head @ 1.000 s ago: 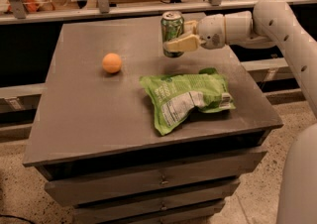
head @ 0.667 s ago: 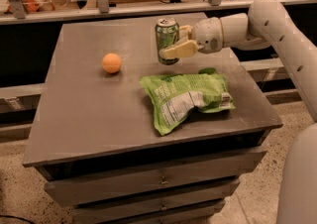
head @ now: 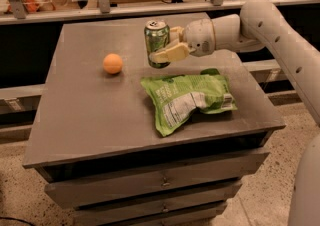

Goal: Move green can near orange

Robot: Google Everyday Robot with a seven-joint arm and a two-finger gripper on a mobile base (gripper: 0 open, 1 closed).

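Note:
The green can [head: 156, 40] is upright with a silver top, held just above the grey table top [head: 90, 110] near its back middle. My gripper [head: 166, 46] reaches in from the right and is shut on the can, with one pale finger [head: 166, 54] across its front. The orange [head: 112, 63] sits on the table to the left of the can, about a can's height away from it.
A flat crinkled green chip bag [head: 187, 97] lies on the table right of centre, just in front of the can and gripper. My white arm [head: 280, 35] spans the right side. A railing [head: 150, 7] runs behind the table. Drawers [head: 160, 182] are below.
My gripper has carried the green can leftward across the back of the table, closer to the orange. The orange and chip bag have not moved.

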